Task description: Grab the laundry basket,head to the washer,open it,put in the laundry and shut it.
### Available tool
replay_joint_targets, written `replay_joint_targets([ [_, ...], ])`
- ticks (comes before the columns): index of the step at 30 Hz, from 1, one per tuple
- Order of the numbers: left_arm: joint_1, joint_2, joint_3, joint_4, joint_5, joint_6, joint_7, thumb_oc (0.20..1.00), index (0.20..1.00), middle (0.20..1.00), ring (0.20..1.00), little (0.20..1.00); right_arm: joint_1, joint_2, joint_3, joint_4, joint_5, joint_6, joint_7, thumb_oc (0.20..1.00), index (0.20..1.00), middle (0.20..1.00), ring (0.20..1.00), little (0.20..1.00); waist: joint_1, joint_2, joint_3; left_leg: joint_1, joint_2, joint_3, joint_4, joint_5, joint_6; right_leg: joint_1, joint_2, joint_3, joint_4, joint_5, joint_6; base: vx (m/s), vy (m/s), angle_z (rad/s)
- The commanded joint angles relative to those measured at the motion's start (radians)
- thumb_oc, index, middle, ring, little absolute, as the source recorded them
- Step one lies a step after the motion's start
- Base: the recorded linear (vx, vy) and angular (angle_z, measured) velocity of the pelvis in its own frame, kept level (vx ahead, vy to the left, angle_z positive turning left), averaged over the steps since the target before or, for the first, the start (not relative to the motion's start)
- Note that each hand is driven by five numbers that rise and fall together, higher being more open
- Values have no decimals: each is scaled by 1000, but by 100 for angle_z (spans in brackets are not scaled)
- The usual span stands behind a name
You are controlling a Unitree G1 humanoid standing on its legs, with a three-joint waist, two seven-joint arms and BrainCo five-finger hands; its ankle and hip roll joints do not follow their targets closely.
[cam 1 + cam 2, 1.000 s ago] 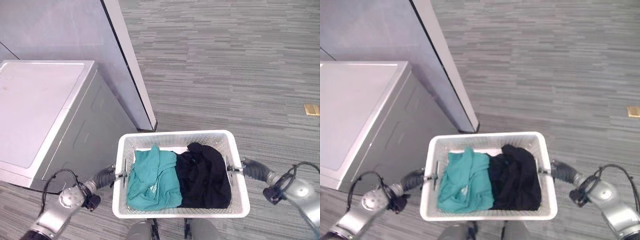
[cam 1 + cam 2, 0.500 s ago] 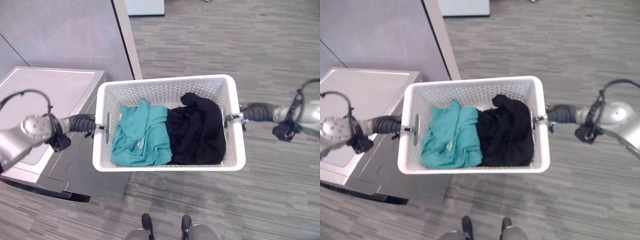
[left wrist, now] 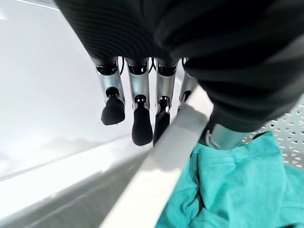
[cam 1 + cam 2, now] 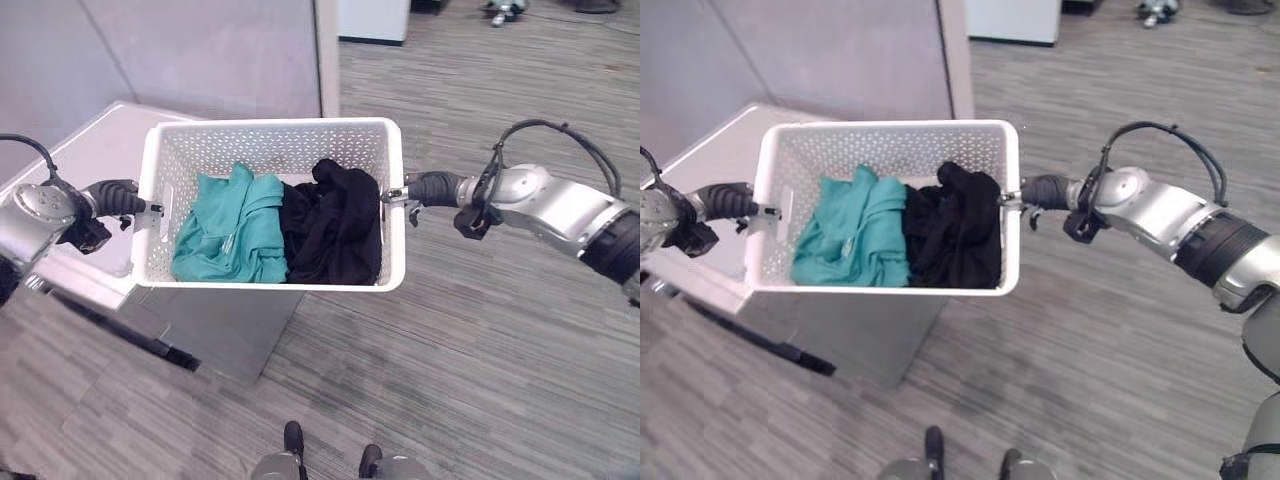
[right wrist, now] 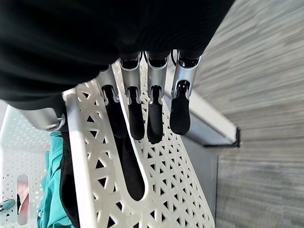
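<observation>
basket (image 4: 270, 285) now up over the washer (image 4: 95, 135), both hands (image 4: 115, 195) (image 4: 425, 187) gripping its rim with curled fingers, so setting the basket down on the washer's next

A grey striped carpet floor (image 4: 480, 330) runs from near to far across the scene. On it, at the left, stands a white washer (image 4: 232, 330) with a flat, bare top; its lid is down. Behind the washer a grey partition wall (image 4: 200, 50) rises from the floor, ending in a pale upright edge. Far off, past that edge, a white cabinet (image 4: 372, 18) stands on the carpet. A white perforated laundry basket (image 4: 270, 126) hangs above the washer's right part, clear of the floor. Inside lie a teal garment (image 4: 225, 230) on the left and a black garment (image 4: 335, 225) on the right, touching each other.
</observation>
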Motion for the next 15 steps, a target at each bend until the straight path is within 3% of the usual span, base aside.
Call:
replay_joint_targets([
  [1,-49,-28,121,158,12,-26,66,200,200,200,200,200,-174,79,-117,27,33,-73,-44,200,200,200,200,200,-14,-90,-18,43,-108,111,42,-89,5,198,20,46,-392,249,116,-16,48,67],
  [2,-34,-60,165,232,46,-18,68,200,200,200,200,200,-171,131,-152,77,26,-60,-58,200,200,200,200,200,-4,-80,-22,44,-101,137,10,-77,5,199,13,25,-389,252,123,42,60,68],
  [6,-27,-76,185,310,89,-16,73,200,200,200,200,200,-143,267,-208,166,-7,-39,-67,200,200,200,200,200,21,-63,-49,84,-112,87,-88,-41,9,225,17,32,-399,256,128,119,75,25],
  [10,-42,-57,214,351,59,-11,88,200,200,200,200,200,-144,372,-244,242,-24,-32,-87,200,200,200,200,200,44,-65,-77,115,-121,75,-110,-59,26,237,25,43,-387,242,125,106,45,0],
  [13,-65,-41,211,375,50,-10,99,200,200,200,200,200,-140,446,-263,268,-56,-26,-94,200,200,200,200,200,60,-64,-72,147,-127,70,-110,-84,55,189,8,70,-219,237,140,51,82,-13],
  [15,-85,-53,211,405,53,-10,110,200,200,200,200,200,-154,479,-273,290,-84,-19,-89,200,200,200,200,200,40,-57,-49,162,-136,59,-110,-91,76,114,-19,110,-55,337,200,1,94,1],
])
